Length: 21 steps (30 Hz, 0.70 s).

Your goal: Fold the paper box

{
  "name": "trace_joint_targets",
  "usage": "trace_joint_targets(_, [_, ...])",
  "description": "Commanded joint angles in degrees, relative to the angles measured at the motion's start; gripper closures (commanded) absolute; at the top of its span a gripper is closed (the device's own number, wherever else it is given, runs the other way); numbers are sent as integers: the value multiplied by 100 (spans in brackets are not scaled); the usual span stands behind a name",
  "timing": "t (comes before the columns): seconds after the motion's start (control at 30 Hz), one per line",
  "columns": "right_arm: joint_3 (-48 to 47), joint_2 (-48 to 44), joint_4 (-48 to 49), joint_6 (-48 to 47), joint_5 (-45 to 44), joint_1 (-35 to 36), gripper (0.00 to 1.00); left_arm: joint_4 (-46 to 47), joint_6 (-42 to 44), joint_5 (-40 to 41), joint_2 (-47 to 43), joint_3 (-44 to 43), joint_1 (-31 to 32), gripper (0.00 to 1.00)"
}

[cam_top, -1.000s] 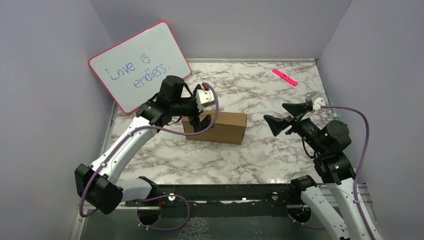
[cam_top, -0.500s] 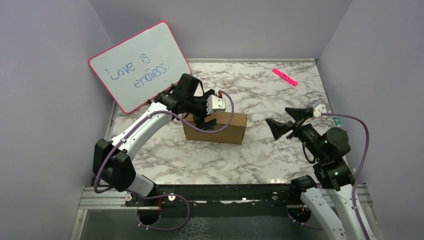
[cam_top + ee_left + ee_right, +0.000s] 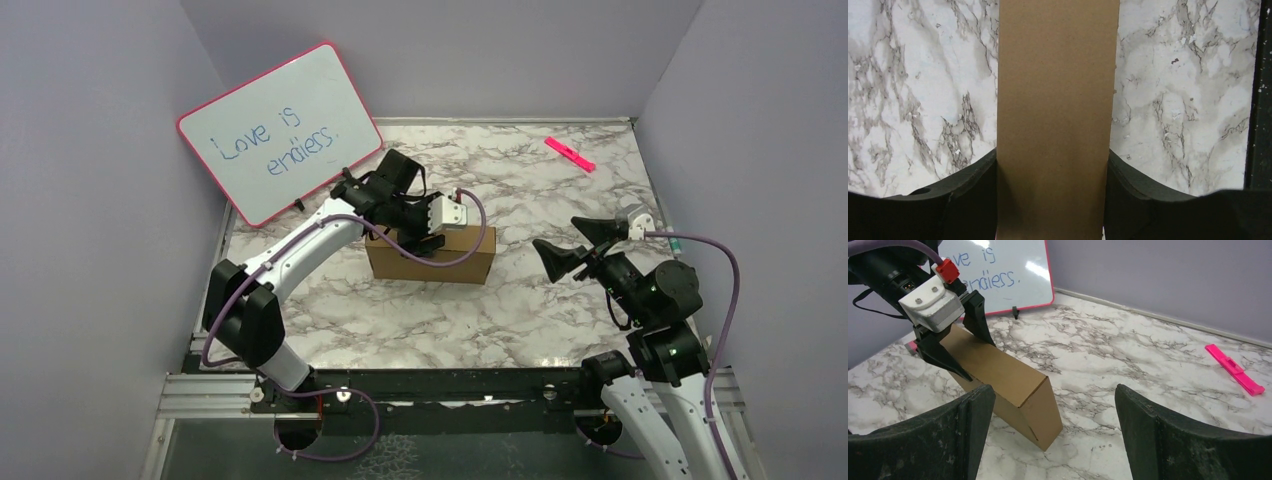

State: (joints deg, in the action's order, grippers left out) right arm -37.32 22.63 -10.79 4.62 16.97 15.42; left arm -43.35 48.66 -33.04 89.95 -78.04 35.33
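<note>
**Bench stock: one folded box, clamped by the left arm**

1. Paper box [image 3: 455, 264]: plain brown cardboard, closed up into a small rectangular box. You have it standing on one long narrow side, a little left of the middle of the bench [image 3: 520, 310], its length roughly parallel to the near edge. In the right wrist view, the tucked end flap shows at its right-hand end.

2. Left gripper [image 3: 416, 244]: it comes down over the top of the box near its left half. The fingers [image 3: 968, 190] straddle the narrow top face, and the left wrist view shows them pressed against both broad faces with no gap, grasping the box.

3. Right gripper [image 3: 553, 232]: it hangs above the right side of the bench, well apart from the box and pointing towards it. Its fingers [image 3: 948, 440] are spread wide and hold nothing.

4. Whiteboard [image 3: 280, 130]: pink-framed with blue handwriting, it leans at the far left corner.

5. Pink plastic stick [image 3: 570, 154]: it lies flat near the far right corner.
</note>
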Motion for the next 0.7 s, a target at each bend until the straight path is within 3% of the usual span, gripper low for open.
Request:
trace_joint_targets(0.0, [71, -130, 79, -67, -150, 32, 5, 331, -112, 968, -195, -61, 245, 49])
trace_joint_targets(0.13, [89, -129, 111, -67, -137, 36, 6, 1182, -230, 1832, -645, 417, 417, 55])
trace_joint_targets(0.37, [103, -177, 130, -71, -151, 32, 6, 3647, -110, 3663, -1284, 1830, 798, 56])
trace_joint_targets(0.67, [113, -248, 148, -65, -158, 37, 6, 5669, 395, 4414, -1193, 3163, 1500, 54])
